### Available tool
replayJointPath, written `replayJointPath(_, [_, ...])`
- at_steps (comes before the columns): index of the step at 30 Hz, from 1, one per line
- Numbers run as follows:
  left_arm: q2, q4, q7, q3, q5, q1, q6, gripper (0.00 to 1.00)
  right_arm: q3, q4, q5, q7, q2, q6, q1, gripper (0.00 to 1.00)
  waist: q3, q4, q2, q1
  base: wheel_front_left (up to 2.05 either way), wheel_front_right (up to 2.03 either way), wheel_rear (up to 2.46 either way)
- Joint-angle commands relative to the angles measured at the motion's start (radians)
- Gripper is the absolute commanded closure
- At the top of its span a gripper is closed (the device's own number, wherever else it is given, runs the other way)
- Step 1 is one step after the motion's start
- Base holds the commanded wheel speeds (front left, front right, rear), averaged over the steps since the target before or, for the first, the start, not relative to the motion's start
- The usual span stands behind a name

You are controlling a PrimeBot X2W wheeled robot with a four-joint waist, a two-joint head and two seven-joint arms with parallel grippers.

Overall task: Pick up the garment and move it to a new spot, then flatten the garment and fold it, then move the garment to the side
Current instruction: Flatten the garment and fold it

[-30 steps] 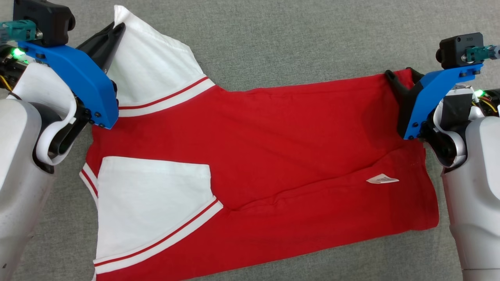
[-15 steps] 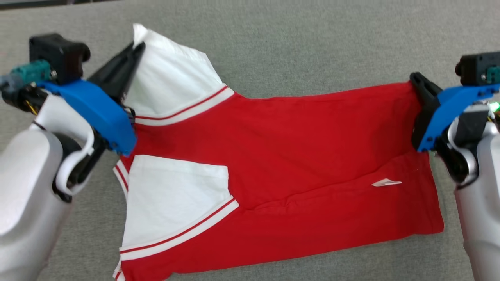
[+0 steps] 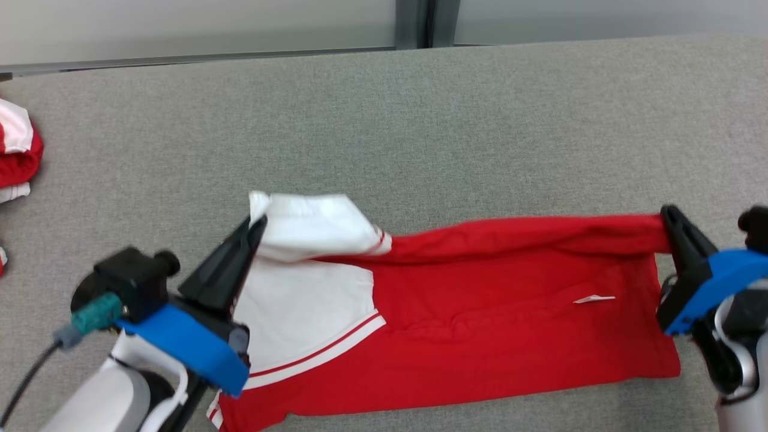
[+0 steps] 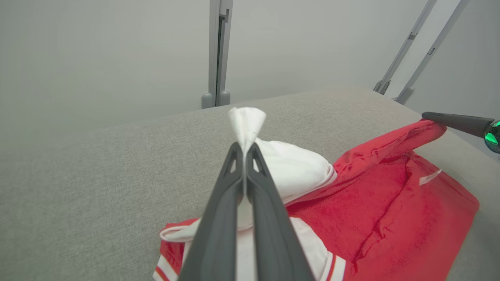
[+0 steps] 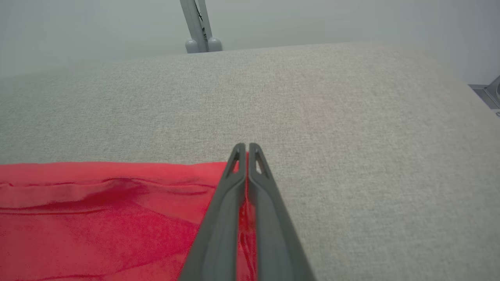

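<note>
The garment (image 3: 480, 324) is a red shirt with white, red-striped sleeves, lying on the grey table (image 3: 420, 132) with its far edge lifted. My left gripper (image 3: 255, 225) is shut on the white sleeve's tip, which pokes out past the fingers (image 4: 238, 171) in the left wrist view as a white tuft (image 4: 246, 123). At the right, my right gripper (image 3: 669, 215) is shut on the red hem corner; the red cloth (image 5: 117, 218) runs left from its closed fingers (image 5: 242, 171). A small white label (image 3: 594, 298) shows on the red body.
Another red and white cloth pile (image 3: 18, 150) lies at the table's far left edge. A pale wall with a grey post (image 3: 414, 24) stands behind the table's back edge. Bare grey surface stretches beyond the garment.
The head camera has tilted up, showing the back edge and wall. Both grippers have carried the garment's far edge toward the near side, so the upper layer folds over the lower part.
</note>
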Motion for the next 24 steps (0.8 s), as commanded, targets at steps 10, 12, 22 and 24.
replayJointPath(10, [-0.041, 0.048, -0.112, -0.025, -0.025, 0.201, 0.045, 1.00, -0.044, -0.084, 0.017, 0.014, 0.069, 0.000, 0.209, 1.00, -0.035, 0.002, 0.0000, 0.0003, 0.00, 0.00, 0.00])
replayJointPath(12, [-0.049, 0.075, -0.129, -0.037, -0.021, 0.214, 0.036, 1.00, -0.039, -0.070, 0.022, 0.005, 0.076, 0.000, 0.222, 0.82, -0.039, -0.001, 0.0000, 0.0003, 0.00, 0.00, 0.00])
replayJointPath(22, [-0.107, 0.144, -0.284, 0.011, -0.074, 0.305, 0.005, 0.00, -0.097, -0.013, 0.039, -0.081, 0.105, 0.000, 0.273, 0.00, -0.061, -0.001, 0.0000, 0.0003, 0.00, 0.00, 0.00])
replayJointPath(24, [-0.116, 0.143, -0.300, 0.038, -0.070, 0.324, 0.014, 0.00, -0.116, -0.005, 0.041, -0.097, 0.108, 0.000, 0.279, 0.00, -0.068, 0.004, 0.0000, 0.0003, 0.00, 0.00, 0.00])
